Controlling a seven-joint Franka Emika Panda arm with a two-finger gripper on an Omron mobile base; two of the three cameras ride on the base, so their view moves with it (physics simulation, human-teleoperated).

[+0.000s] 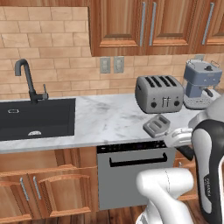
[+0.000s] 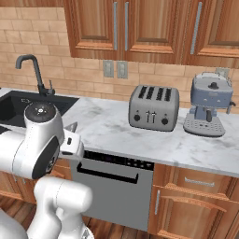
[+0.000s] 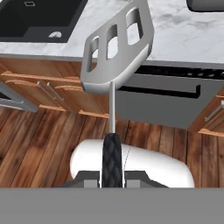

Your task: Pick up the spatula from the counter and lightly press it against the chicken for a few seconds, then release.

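The pincer point(image 3: 112, 178) is shut nearly all the way, w/ just a thin gap, & it grips the black handle point(image 3: 112, 157) of the spatula point(image 3: 101, 81). So the spatula is not on the counter point(image 1: 109, 118) now; it is up in the air, in the pincer's hold. It sticks straight out in front of the pincer, w/ the grey blade point(image 3: 127, 57) & its 3 holes at the far end. The counter edge is under the near end of the blade. The toaster point(image 1: 158, 94) sits farther out, beyond the blade. The wood floor point(image 3: 39, 144) is right below the pincer. Where the chicken is, I can't tell.

Some things could go wrong, I think. The handle is thin & round, & the blade is far out from the pincer. So a push on the chicken could make the spatula turn or slide in the grip, esp. if the push is hard. Too much push could also squash the chicken or shove it away. The blade looks tipped, not flat, so prob. just one edge would touch first. A big swing could bump the toaster. & if the grip slips here, the spatula drops to the floor, b/c most of it hangs off the counter.
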